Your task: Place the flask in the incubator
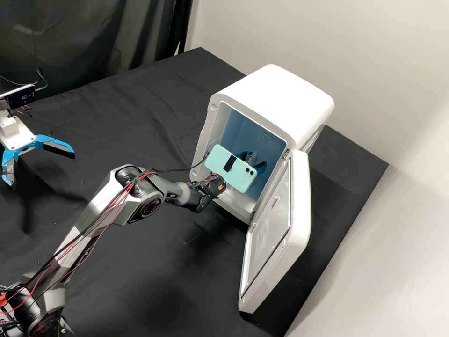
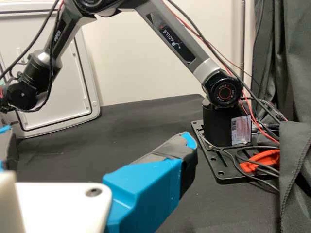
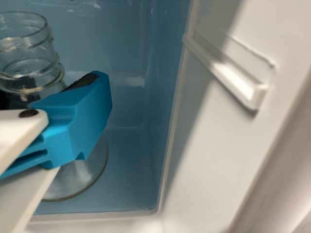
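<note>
Black bench (image 1: 140,107): white incubator (image 1: 280,98) near the far right edge, door (image 1: 280,234) swung wide. Right gripper (image 1: 256,161) inside it, clamped on the glass flask (image 3: 26,43), which stands upright on the blue floor. Left gripper (image 1: 38,166) by the left edge, fingers spread.

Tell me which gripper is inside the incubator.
The right gripper: it is inside the incubator, closed on the flask. The left gripper hangs open over the bench, far off.

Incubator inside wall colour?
Light blue inner wall, white shell; right wrist view shows it best.
</note>
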Robot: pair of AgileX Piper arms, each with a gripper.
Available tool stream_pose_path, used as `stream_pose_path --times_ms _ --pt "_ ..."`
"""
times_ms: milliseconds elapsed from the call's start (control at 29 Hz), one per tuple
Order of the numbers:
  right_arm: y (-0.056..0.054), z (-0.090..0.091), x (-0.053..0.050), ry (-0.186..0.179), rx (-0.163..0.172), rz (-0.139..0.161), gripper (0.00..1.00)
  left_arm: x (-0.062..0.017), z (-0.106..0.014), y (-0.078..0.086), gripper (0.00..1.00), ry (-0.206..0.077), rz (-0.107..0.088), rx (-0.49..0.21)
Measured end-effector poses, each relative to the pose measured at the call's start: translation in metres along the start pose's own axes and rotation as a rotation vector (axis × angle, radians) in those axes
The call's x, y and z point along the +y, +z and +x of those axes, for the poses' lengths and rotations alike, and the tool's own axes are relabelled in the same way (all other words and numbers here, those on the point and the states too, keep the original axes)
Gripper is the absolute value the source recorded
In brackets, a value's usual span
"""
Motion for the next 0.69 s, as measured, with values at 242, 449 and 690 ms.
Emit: stream_pose_path --times_ms 242,449,690 --pt "-0.001 0.0009 0.0013 0.003 0.002 0.0 0.0 0.0001 -0.0001 -0.0005 1.0 0.0 0.0 0.003" --pt "-0.0007 0.0009 0.0011 0.0 0.0 0.0 0.0 0.0001 -0.0002 -0.0009 1.0 0.001 0.0 0.005" --pt "-0.0007 0.0009 0.0011 0.0 0.0 0.0 0.0 0.0002 -0.0004 -0.0017 1.0 0.002 -0.001 0.01"
